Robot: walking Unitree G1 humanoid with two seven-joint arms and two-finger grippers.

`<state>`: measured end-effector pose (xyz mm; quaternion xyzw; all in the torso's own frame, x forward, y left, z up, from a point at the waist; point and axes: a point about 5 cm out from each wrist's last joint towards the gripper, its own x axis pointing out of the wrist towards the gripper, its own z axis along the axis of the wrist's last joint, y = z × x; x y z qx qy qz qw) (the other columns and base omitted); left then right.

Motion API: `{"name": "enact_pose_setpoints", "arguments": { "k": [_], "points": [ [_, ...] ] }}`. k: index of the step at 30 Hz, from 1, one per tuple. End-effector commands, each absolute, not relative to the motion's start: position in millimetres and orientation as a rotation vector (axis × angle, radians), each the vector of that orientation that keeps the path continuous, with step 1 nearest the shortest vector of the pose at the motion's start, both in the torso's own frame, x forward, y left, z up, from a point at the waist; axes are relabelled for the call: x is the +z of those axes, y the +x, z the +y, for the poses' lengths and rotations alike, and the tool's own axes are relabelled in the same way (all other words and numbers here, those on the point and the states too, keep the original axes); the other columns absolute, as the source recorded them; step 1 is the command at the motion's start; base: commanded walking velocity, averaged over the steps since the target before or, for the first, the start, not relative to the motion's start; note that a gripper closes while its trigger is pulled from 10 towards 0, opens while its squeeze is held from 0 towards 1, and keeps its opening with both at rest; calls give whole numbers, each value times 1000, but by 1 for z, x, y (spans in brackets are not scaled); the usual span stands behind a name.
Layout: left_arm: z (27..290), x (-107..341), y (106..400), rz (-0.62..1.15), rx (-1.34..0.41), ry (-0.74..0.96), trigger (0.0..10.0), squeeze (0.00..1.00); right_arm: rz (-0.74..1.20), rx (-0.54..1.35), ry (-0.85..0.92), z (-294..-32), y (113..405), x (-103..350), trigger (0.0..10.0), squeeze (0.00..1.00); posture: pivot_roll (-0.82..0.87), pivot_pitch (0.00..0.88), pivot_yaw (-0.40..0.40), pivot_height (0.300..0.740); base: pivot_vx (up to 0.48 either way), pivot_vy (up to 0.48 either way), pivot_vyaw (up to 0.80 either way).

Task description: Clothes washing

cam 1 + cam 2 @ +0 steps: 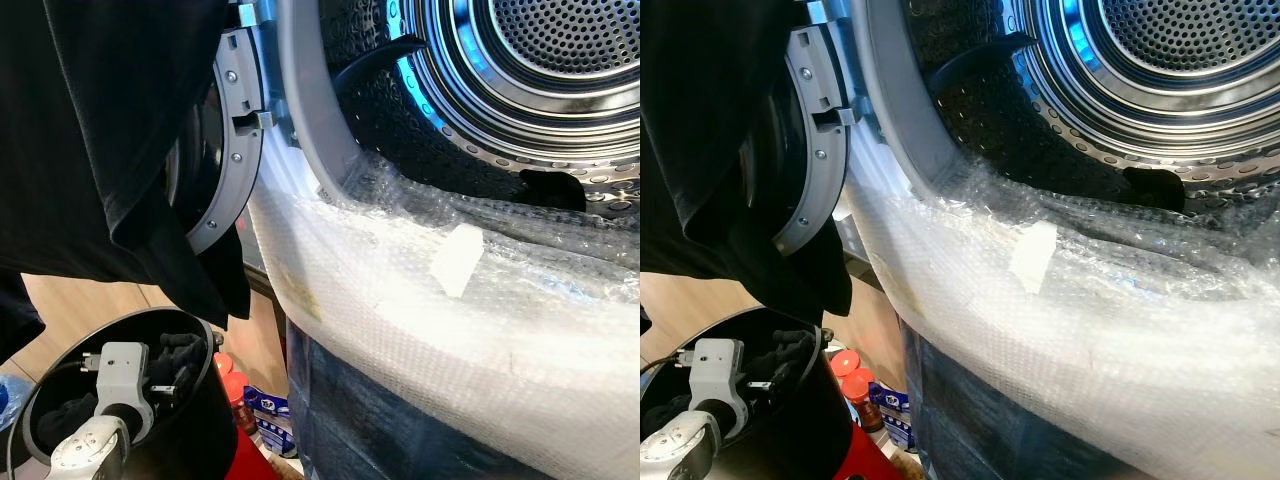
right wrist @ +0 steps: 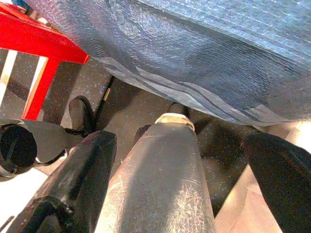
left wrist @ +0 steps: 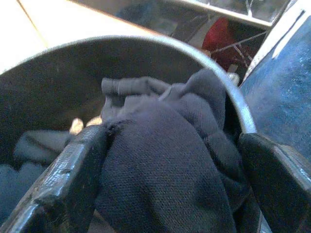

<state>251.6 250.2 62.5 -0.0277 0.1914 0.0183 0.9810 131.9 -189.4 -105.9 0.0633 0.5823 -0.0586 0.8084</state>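
two black fingers of left pincer (image 3: 170, 184) open over dark garment (image 3: 165, 160) inside round bin (image 3: 146, 46), wrist angled down

Silver left arm (image 1: 95, 440), pale grey wrist block; black, seemingly scuffed fingers (image 3: 63, 184)

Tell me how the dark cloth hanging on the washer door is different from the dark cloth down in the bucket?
The hanging cloth droops flat over the open washer door, while the bucket cloth is bunched up in the bucket. The left end effector is open over the bucket cloth; nothing grips the hanging cloth. Both are dark fabric, outside the drum.
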Motion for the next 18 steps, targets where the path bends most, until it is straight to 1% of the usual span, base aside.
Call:
{"name": "enact_pose_setpoints", "arguments": {
  "k": [1,2,3,5,9,10,11,12,18],
  "points": [
    [261,55,248,463,98,-110,10000,0,1256,-121,159,-183,129,-108,10000,0,86,0,118,740,0,0,0],
    [261,55,248,463,98,-110,10000,0,1256,-121,159,-183,129,-108,10000,0,86,0,118,740,0,0,0],
    [268,46,244,520,157,-136,10000,0,1263,-111,147,-182,129,-108,10000,0,85,0,117,740,0,0,0],
    [269,46,243,517,172,-161,10000,0,1264,-110,150,-182,128,-108,10000,0,84,0,116,740,0,0,0],
    [270,47,244,526,174,-148,10000,0,1266,-108,145,-182,128,-108,10000,0,81,0,115,740,0,0,0],
    [273,45,243,542,197,-143,4824,0,1267,-106,142,-182,128,-108,10000,0,79,0,116,740,0,0,0],
    [273,45,243,542,197,-143,4824,0,1267,-106,142,-182,128,-108,10000,0,79,0,116,740,0,0,0],
    [274,46,244,533,208,-146,0,0,1266,-108,143,-182,128,-108,10000,0,77,0,116,740,0,0,0],
    [272,48,245,529,189,-155,0,0,1268,-96,130,-181,128,-108,10000,0,81,0,114,740,0,0,0]
  ]
}}
